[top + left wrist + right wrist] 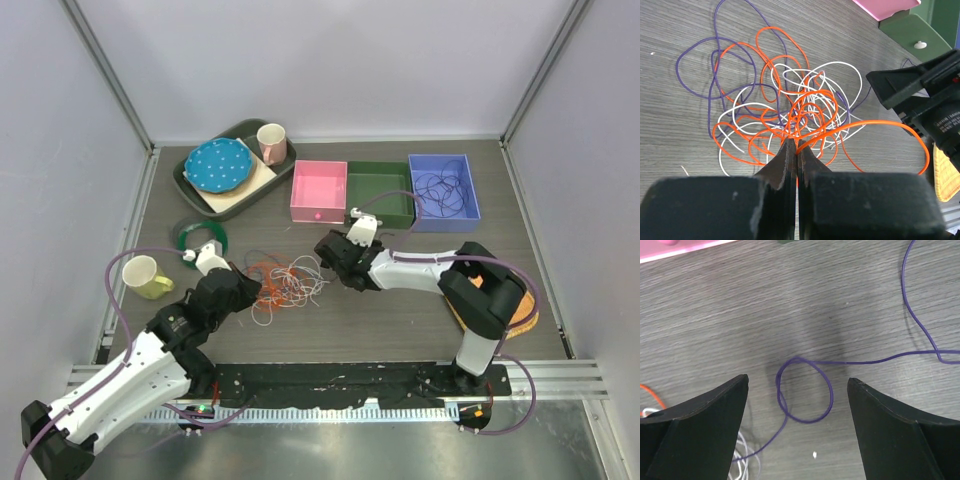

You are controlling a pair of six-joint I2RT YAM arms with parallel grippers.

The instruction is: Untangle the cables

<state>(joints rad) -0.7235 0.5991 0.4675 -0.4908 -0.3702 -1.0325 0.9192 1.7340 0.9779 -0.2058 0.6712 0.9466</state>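
A tangle of thin red-orange, white and dark purple cables (290,282) lies on the table between the arms. My left gripper (250,290) is at its left edge, and in the left wrist view it (796,145) is shut on a red-orange cable (860,126) that arcs away to the right. My right gripper (335,262) is open at the tangle's right side. In the right wrist view it (797,380) hovers over a small loop of purple cable (830,395) without touching it. A green cable coil (200,238) lies at the left.
Pink (318,190), green (380,192) and blue (444,185) boxes stand at the back, the blue one holding purple cable. A tray (190,180) with a blue plate (220,165) and pink cup (272,143) is back left. A yellow mug (146,277) is at left, a woven mat (520,318) at right.
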